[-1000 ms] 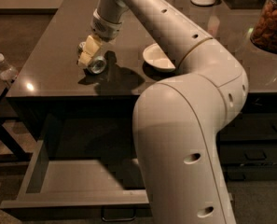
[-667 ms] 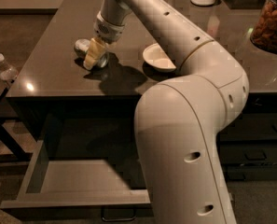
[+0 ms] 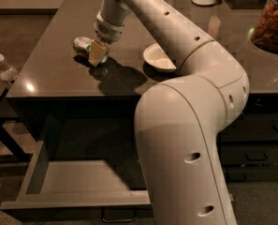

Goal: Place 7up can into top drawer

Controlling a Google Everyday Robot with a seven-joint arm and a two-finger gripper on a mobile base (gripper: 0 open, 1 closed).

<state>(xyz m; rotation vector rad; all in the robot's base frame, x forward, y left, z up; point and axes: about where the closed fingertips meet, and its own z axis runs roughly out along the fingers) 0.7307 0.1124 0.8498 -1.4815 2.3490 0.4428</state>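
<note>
The 7up can [image 3: 82, 45] is laid on its side left of the white bowl [image 3: 158, 59]. The gripper [image 3: 97, 53] is set against its bowl-ward end; whether it grips cannot be told. Below the bowl, the top drawer [image 3: 77, 178] is pulled open.

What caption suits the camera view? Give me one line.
Gripper at the 7up can lying on the countertop, top drawer open below, white bowl nearby.

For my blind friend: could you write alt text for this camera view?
A white robot arm reaches across a dark counter, its gripper at a drink can lying on its side. A white bowl sits nearby; below, a wide drawer stands open.
</note>
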